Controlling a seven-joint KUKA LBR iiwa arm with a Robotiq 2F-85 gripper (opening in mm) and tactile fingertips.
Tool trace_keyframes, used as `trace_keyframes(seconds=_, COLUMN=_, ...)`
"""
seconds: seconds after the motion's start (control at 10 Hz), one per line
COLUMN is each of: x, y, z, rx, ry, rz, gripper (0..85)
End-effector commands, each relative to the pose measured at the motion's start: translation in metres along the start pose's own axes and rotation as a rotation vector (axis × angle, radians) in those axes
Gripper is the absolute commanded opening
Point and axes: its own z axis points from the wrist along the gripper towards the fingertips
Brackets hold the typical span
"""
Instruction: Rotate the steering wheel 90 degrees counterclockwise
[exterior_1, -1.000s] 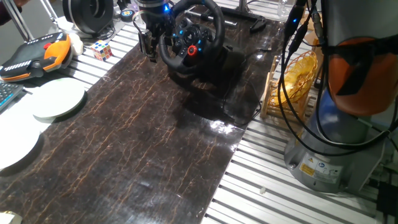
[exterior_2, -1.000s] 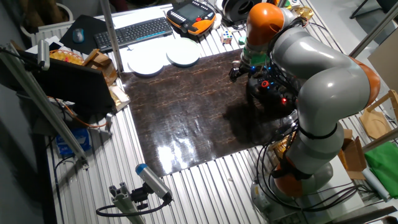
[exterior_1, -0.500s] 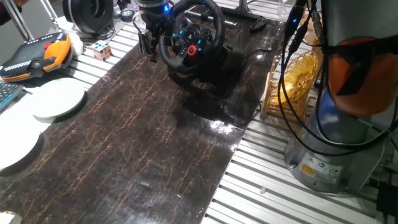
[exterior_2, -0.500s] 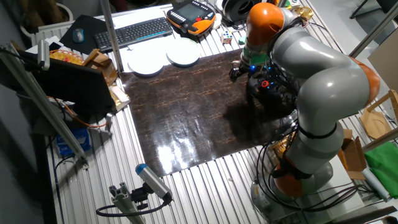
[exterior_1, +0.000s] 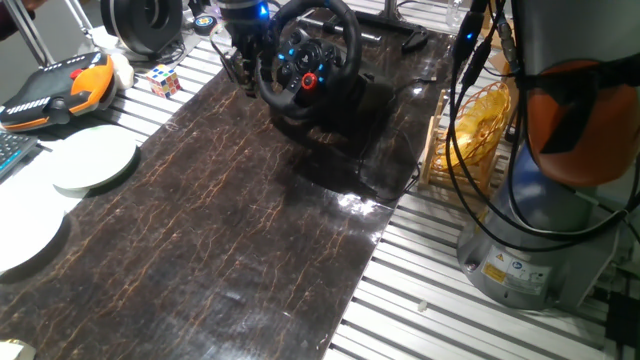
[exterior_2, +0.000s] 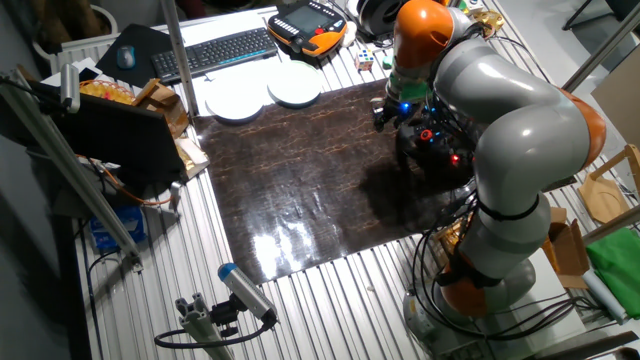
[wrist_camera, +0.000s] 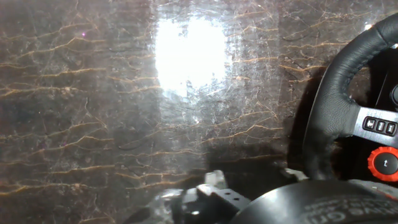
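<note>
One gripper (exterior_1: 240, 68) is hovering just beside the steering wheel (exterior_1: 305, 55) at the marble mat's (exterior_1: 250, 210) far end, probably lining up on the rim; its jaws are half open; whether they are closing I cannot tell.

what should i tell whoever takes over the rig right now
Gripper: beside the left edge of the steering wheel rim, by the fixed view that faces the wheel; half open; whether it is closing cannot be told, and no grasp of the rim is visible.
Wheel: on its black base at the far end of the dark marble-patterned mat, hub buttons lit blue and red. In the hand view the rim lies at the right edge, off the fingers' line.
Done: arm brought up to the wheel. The turn cannot be judged.
Left: take hold of the rim, rotate 90 degrees counterclockwise, let go.
</note>
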Motion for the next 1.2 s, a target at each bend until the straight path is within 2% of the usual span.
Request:
trace_keyframes(seconds=0.0, x=-0.0006, y=0.0003, z=0.0009, rx=0.002, ry=-0.002, rz=-0.001, gripper=0.7)
trace_keyframes(seconds=0.4, x=-0.0042, y=-0.0021, z=0.0045, rx=0.017, ry=-0.02, rz=0.021, gripper=0.7)
trace_keyframes(seconds=0.8, x=-0.0068, y=-0.0028, z=0.0074, rx=0.044, ry=-0.031, rz=0.137, gripper=0.7)
trace_keyframes(seconds=1.1, x=-0.0089, y=-0.0033, z=0.0092, rx=0.078, ry=-0.034, rz=0.251, gripper=0.7)
